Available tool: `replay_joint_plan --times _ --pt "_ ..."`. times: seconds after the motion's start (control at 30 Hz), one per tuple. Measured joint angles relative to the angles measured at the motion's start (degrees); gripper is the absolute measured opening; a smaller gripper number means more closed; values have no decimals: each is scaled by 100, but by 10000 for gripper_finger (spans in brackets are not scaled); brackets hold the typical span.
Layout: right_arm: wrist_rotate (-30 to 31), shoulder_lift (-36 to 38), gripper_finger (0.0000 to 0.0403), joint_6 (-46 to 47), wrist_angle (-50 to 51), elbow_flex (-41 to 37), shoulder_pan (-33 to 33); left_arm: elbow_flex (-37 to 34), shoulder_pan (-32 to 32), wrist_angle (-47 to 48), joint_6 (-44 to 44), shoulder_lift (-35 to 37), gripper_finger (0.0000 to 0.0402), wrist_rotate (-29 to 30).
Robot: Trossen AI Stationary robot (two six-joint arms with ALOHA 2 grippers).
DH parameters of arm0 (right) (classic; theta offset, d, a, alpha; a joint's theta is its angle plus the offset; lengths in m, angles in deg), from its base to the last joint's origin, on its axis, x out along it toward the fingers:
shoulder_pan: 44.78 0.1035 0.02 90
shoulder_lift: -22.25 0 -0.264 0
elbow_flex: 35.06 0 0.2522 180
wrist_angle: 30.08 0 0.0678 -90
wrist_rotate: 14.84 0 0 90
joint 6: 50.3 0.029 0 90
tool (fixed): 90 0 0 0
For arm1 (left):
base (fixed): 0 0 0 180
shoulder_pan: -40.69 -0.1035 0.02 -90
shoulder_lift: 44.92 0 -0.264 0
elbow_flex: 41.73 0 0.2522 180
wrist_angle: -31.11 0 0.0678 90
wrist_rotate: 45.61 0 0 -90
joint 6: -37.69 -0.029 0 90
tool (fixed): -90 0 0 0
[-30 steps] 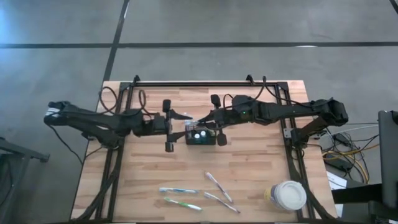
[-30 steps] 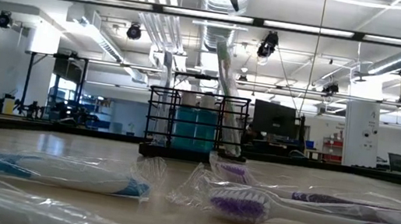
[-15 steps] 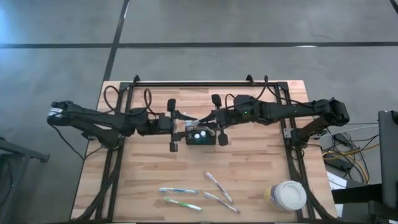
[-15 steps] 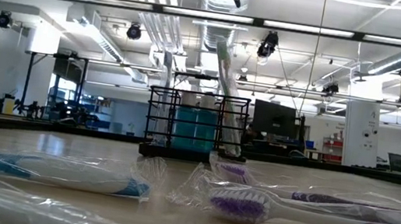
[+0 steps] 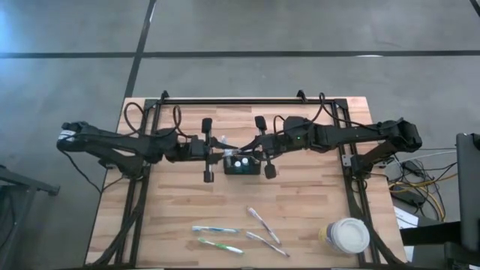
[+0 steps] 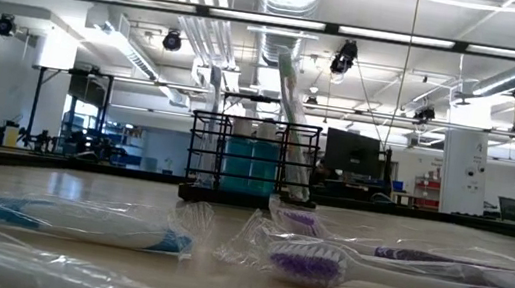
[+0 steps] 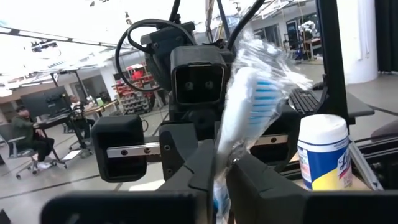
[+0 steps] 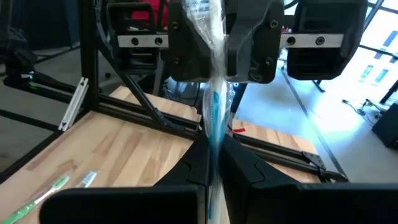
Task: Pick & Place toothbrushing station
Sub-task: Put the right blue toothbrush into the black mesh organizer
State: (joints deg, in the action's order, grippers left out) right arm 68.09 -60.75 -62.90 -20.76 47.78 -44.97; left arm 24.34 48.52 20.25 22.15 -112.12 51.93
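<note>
Caddy: black wire-mesh caddy (image 5: 241, 164) near table centre, between the two grippers; seen from table height it stands upright (image 6: 251, 162).
Left gripper: left gripper (image 5: 222, 147) at the caddy's 10 o'clock, fingers pressed together on a wrapped blue toothbrush (image 7: 245, 118).
Right gripper: right gripper (image 5: 250, 149) at the caddy's 1 o'clock, fingers pinching the same wrapped brush (image 8: 213, 106); both grippers meet over the caddy's far edge.
Seen only from the wrists: the shared hold on one brush; the overhead view shows only a pale sliver between the grippers. The left wrist view alone shows a seated person (image 7: 28, 129) in the room behind.
Seen only from table height: two toothbrushes (image 6: 292, 129) standing in the caddy, one of them tilted, and teal contents low inside it.
Count, overhead: four loose wrapped toothbrushes at the table's 6 o'clock: blue (image 5: 214, 229), green (image 5: 220, 245), and two pink-white (image 5: 263, 225) (image 5: 268, 243); two white caps in the caddy (image 5: 240, 160); one large lidded cup (image 5: 346, 235) at 5 o'clock.
Change from earlier: the left gripper, spread wide a second ago, has closed and moved in toward the right gripper; caddy and loose brushes unmoved.
</note>
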Motion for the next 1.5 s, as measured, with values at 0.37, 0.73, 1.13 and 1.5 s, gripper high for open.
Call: replay_joint_plan --times 0.37,0.73,1.13,1.5 --pt "167 264 117 208 455 0 -57 44 18 666 -167 340 17 8" --pt "442 2021 156 299 570 -984 -70 -437 24 1904 276 1937 17 322" --pt "403 4612 20 521 686 -2619 -62 -2145 13 1718 722 3672 17 354" --pt "557 6417 8 734 552 -4160 -63 -3236 13 760 715 4140 17 359"
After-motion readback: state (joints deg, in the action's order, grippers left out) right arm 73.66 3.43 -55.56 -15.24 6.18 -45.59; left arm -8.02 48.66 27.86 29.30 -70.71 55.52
